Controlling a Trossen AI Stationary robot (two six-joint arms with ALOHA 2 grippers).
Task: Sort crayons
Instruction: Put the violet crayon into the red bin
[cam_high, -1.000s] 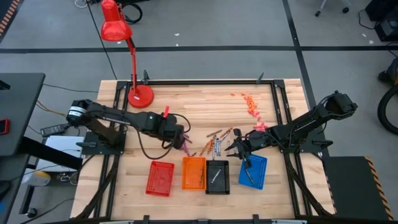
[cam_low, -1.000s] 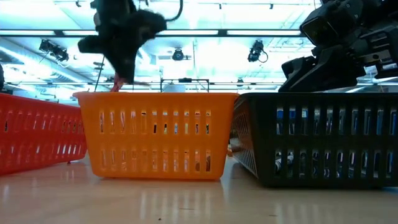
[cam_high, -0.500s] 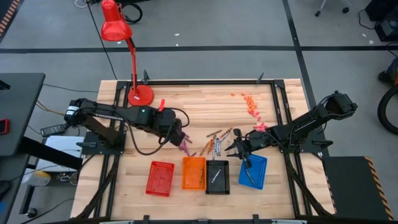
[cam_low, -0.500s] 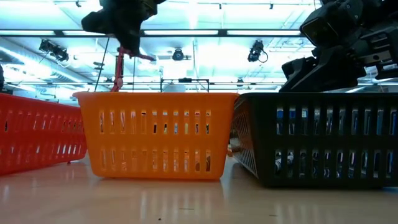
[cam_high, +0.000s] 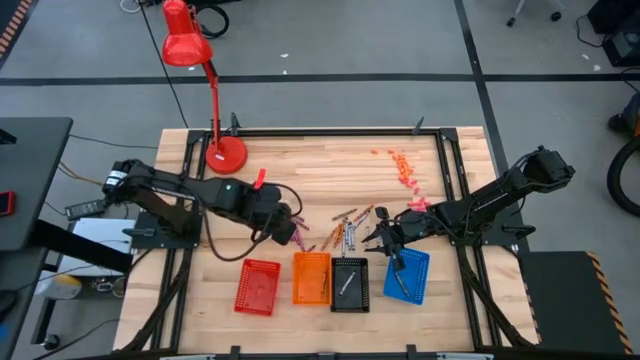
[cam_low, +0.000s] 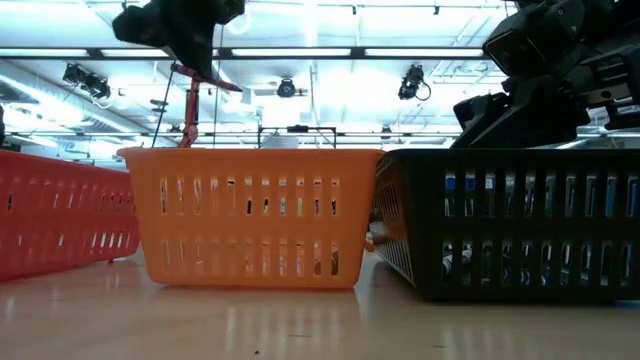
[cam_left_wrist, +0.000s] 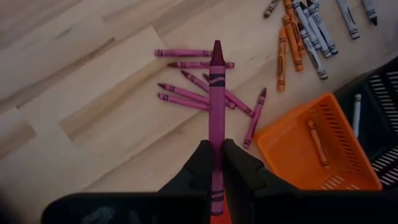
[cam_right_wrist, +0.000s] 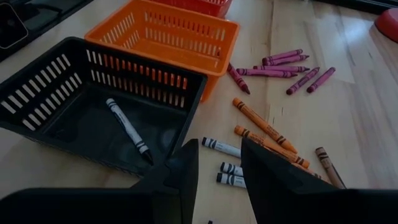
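Note:
My left gripper is shut on one maroon-purple crayon above the table, over a small scatter of maroon-purple crayons lying flat left of the orange tray. It shows high in the low view. A mixed pile of orange-brown and grey-white crayons lies behind the black tray. My right gripper is open and empty, between that pile and the blue tray; its fingers stand by the black tray's corner. My left gripper pinches the crayon's rear half between its two fingers. The crayon lies across the fingers, with its pointed tip sticking out to one side. The fingers slant down from above. The crayon is lifted clear of the table.
A red tray stands left of the orange one. The orange tray holds an orange crayon, the black tray a grey-white one. A red desk lamp stands at the far left, and pink crumbs lie at the far right.
My left gripper has gone up and a little toward the table's left edge, still shut, carrying the maroon-purple crayon up from just above the orange tray's rim to well above it.

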